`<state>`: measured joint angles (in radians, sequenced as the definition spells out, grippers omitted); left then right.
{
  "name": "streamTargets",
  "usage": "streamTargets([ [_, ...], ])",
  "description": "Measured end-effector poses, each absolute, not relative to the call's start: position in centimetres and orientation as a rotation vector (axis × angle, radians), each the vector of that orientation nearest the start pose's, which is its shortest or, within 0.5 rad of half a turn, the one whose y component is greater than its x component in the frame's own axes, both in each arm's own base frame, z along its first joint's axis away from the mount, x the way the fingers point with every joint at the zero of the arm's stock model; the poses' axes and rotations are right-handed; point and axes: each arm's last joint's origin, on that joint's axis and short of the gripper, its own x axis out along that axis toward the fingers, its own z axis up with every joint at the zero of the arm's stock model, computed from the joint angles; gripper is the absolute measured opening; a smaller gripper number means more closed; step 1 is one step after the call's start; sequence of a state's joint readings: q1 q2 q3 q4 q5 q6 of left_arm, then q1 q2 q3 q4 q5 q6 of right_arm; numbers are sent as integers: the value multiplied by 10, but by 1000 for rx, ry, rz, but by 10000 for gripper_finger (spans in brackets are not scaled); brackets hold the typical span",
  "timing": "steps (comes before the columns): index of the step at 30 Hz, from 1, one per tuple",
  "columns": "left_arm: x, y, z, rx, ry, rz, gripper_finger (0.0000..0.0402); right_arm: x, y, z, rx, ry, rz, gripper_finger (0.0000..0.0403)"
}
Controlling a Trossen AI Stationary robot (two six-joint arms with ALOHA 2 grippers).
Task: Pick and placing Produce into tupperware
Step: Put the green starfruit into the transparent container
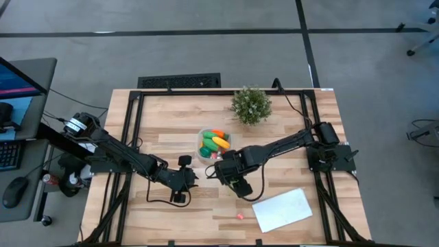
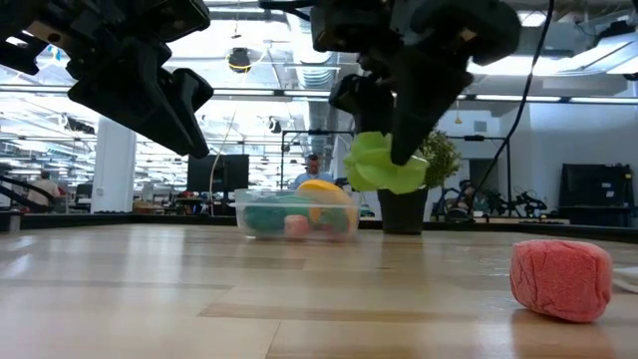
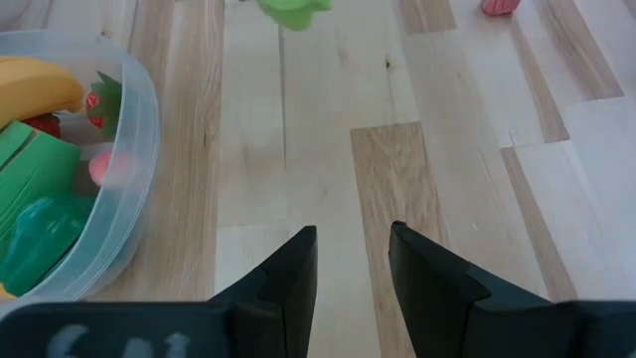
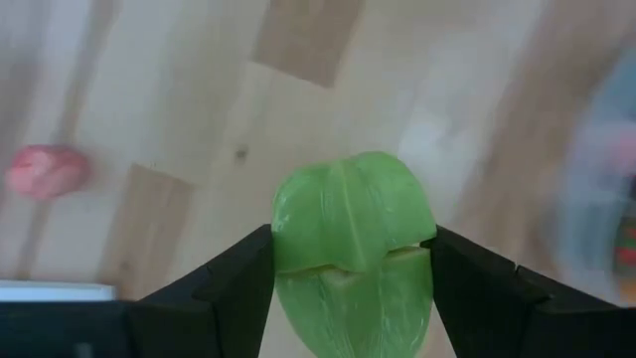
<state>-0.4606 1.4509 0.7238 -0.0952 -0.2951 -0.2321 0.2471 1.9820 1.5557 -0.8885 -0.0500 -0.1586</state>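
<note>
The right gripper (image 4: 348,264), fingers clamped on a green leafy piece (image 4: 350,249), hovers just beside the tupperware (image 1: 204,152); next, carry over its rim and release. Left gripper (image 3: 353,264) waits nearby, fingers parted, empty.

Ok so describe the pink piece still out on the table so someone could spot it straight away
Start at the flat white sheet on the table's near right. Just off its left corner, alone on bare wood, lies the pink berry. Unlike the other produce, it is outside the tupperware and not in a gripper.
</note>
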Motion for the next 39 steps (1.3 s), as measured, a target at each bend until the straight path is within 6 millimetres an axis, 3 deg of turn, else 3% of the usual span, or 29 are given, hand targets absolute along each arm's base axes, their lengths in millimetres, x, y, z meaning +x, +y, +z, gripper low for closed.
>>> streamTargets([
  [9, 250, -118, 177, 90, 779, -76, 118, 392, 80, 218, -388, 1287, 212, 235],
  [26, 247, -120, 176, 105, 793, -81, 118, 399, 46, 222, -486, 1283, 24, 235],
  [39, 247, -120, 176, 110, 795, -81, 118, 406, 41, 224, -506, 1218, 30, 235],
])
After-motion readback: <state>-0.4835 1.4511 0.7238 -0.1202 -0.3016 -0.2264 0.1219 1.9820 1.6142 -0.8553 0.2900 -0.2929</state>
